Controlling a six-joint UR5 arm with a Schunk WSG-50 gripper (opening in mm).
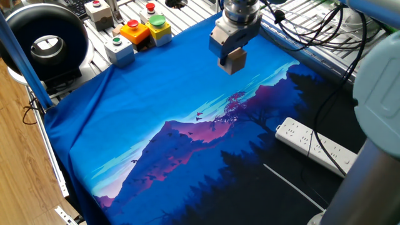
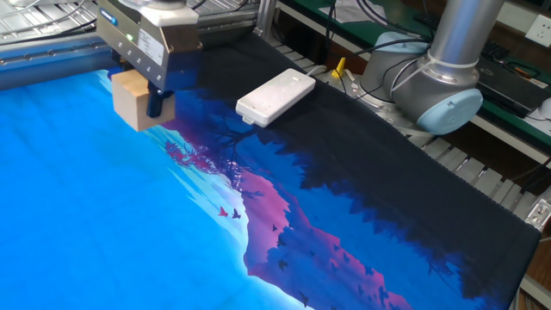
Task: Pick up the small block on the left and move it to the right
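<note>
The small tan wooden block [image 1: 235,60] hangs in my gripper [image 1: 230,57] above the far part of the blue cloth [image 1: 169,106], clear of its surface. The jaws are shut on the block's sides. In the other fixed view the block [image 2: 138,97] shows under the gripper [image 2: 146,95] at the upper left, over the light blue part of the cloth [image 2: 77,207].
Grey and yellow button boxes [image 1: 139,32] stand at the far left edge beyond the cloth. A black round device [image 1: 45,45] sits at the far left. A white power strip [image 1: 312,145] lies on the dark part of the cloth, also in the other view [image 2: 275,96]. The arm's base [image 2: 439,73] stands beyond it.
</note>
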